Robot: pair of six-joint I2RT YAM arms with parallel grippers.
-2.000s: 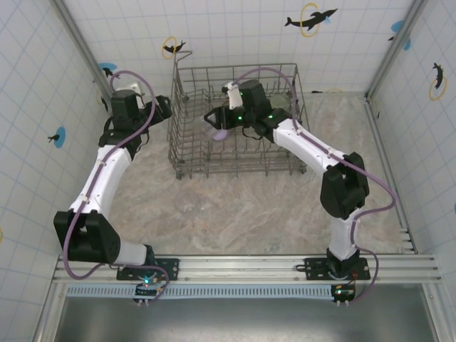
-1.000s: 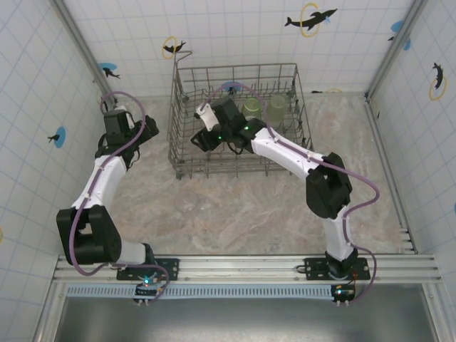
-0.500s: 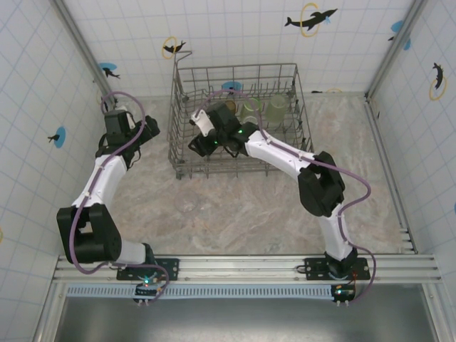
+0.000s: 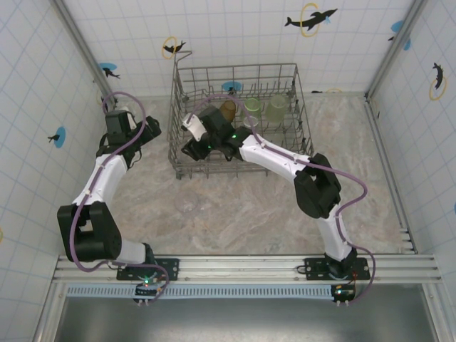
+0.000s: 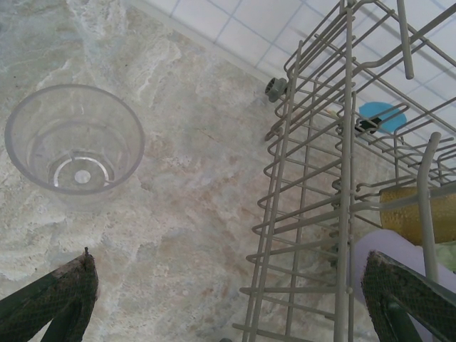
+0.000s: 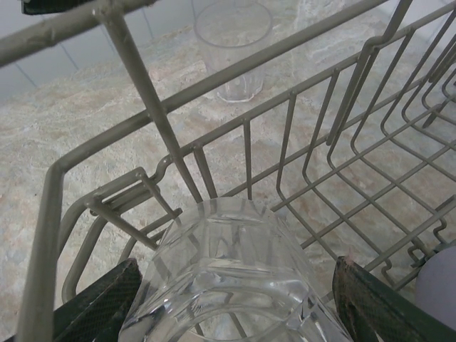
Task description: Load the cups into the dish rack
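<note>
Looking down from above, the biggest thing by far is the marble-look table [image 4: 249,214], and the grey wire dish rack [image 4: 299,135] sits toward its far side. The right arm stretches across into the rack's near-left corner. There the right gripper [image 6: 228,303] is clamped on a clear cup [image 6: 228,263], one finger on each side, holding it inside the rack right by the corner wires. Honestly can't tell which way up that cup is. The left gripper [image 5: 228,306] hangs over the table just outside the rack's left wall, fingers spread wide apart with nothing between them. Below it a second clear cup [image 5: 75,146] stands upright on the table, mouth up, near the rack but not touching it. A third clear cup [image 4: 187,201] sits on the table in front of the rack, well apart from both grippers and pretty hard to spot against the pattern. Inside the rack, along the far row, there's an amber cup [image 4: 228,110] and then two pale green cups [image 4: 251,108] side by side to its right. From the left wrist, a lilac cup [image 5: 377,260] shows through the wires just beside the amber one.
</note>
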